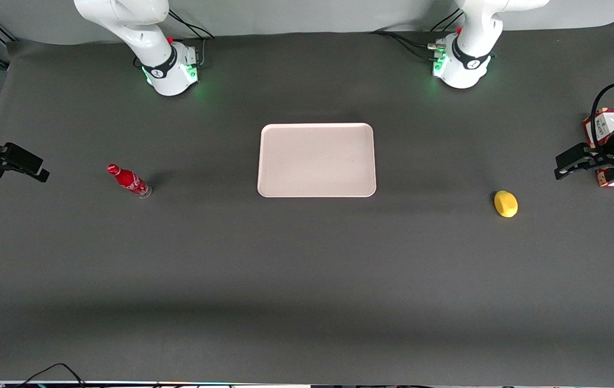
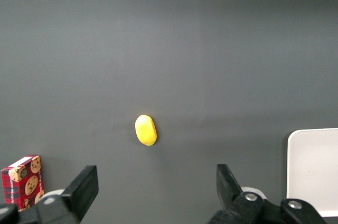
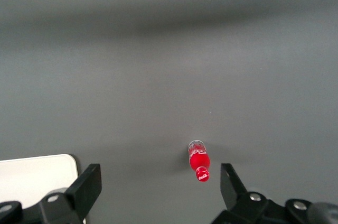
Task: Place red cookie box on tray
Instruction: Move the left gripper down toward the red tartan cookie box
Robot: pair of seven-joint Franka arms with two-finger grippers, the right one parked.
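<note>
Nothing is done yet: your claw (image 2: 153, 192), fingers apart and empty, hovers near the red cookie box (image 2: 22, 180), well apart from the bare tray (image 1: 316, 160).

The tray (image 1: 316, 160) at frame centre is pale pinkish-white on a dark grey table (image 1: 307, 269). The red cookie box (image 2: 22, 182) shows red tartan with brown cookie pictures. The lemon (image 1: 506, 204) is yellow, the soda bottle (image 1: 128, 180) red with white lettering. The gripper (image 2: 153, 192), hovering over the table, is black.

- small red soda bottle (image 1: 128, 180) upright on dark table mat (image 1: 307, 280), toward parked arm's end
- yellow lemon-like fruit (image 1: 506, 204) toward working arm's end
</note>
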